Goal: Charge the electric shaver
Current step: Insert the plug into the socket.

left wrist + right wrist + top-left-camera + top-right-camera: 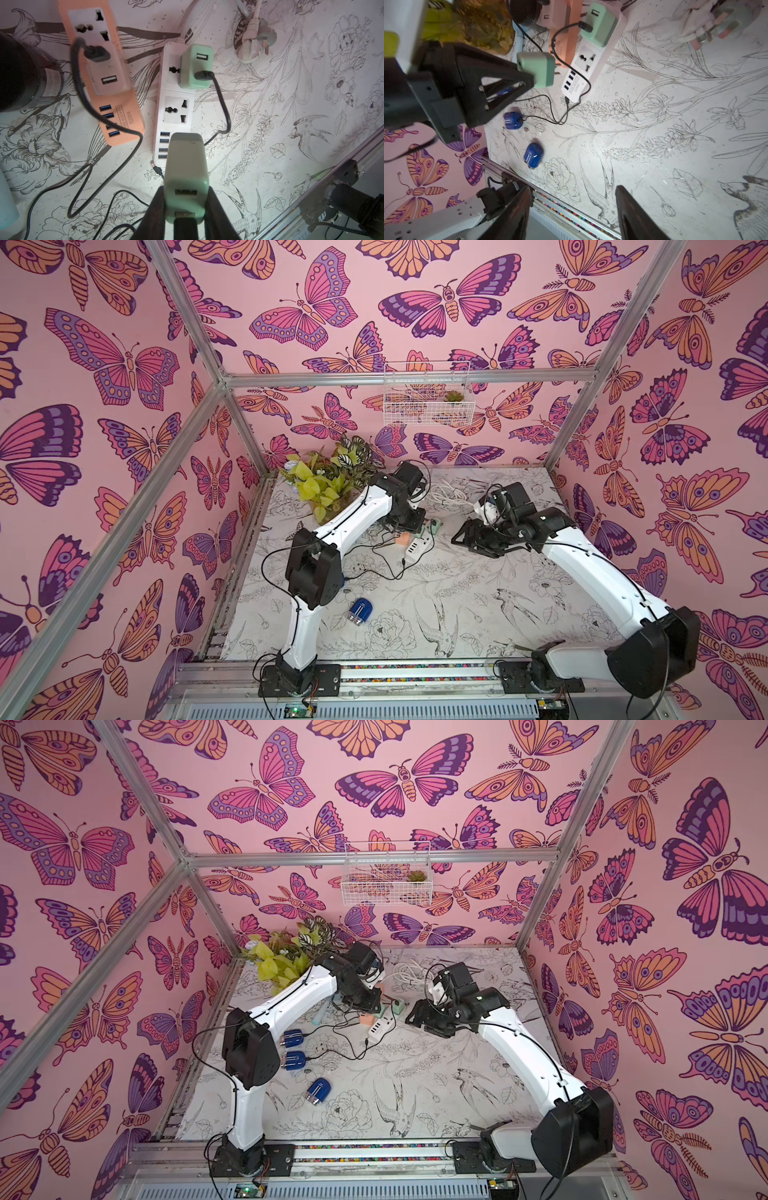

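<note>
Three blue electric shavers (293, 1039) (295, 1060) (319, 1091) lie on the table's left side; only the nearest shaver (360, 611) shows past the left arm in a top view. My left gripper (186, 193) is shut on a mint green charger adapter (186, 166) with a black cable in its lower port, held just above the USB end of the white power strip (176, 116). A second mint adapter (195, 68) sits plugged into that strip. My right gripper (573, 189) hangs open and empty to the right of the strips.
An orange power strip (128, 116) lies beside the white one, with black cables looped over the table. A loose black connector (567, 100) rests by the white strip's end. Leafy plants (324, 481) and a coiled white cord (449, 491) stand at the back.
</note>
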Controlling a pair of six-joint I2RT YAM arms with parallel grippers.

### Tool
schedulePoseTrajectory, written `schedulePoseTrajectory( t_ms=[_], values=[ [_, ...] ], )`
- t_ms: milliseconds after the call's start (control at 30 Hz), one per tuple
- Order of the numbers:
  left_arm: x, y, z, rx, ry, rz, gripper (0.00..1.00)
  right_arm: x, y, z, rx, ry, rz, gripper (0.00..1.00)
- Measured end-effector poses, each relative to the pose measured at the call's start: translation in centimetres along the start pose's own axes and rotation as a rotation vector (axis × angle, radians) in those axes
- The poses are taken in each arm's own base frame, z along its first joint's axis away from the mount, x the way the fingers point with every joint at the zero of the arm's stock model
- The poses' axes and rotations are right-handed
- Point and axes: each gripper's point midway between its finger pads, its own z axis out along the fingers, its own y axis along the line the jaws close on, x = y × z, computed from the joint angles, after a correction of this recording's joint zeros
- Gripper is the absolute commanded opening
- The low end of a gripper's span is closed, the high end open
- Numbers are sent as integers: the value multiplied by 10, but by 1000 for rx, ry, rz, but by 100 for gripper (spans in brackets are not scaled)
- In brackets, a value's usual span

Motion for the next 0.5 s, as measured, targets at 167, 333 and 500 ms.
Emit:
schedulePoseTrajectory(
  t_ms=[167, 333, 500],
  values=[
    [-3, -4, 10, -28, 27, 49, 0, 2, -8, -10, 8, -18, -19, 65],
    [-4, -7, 27, -66, 59, 94, 0, 0, -7, -18, -3, -44, -23, 65],
    [1, -6, 44, -104, 102, 123, 0, 0, -7, -22, -5, -50, -19, 65]
  ],
)
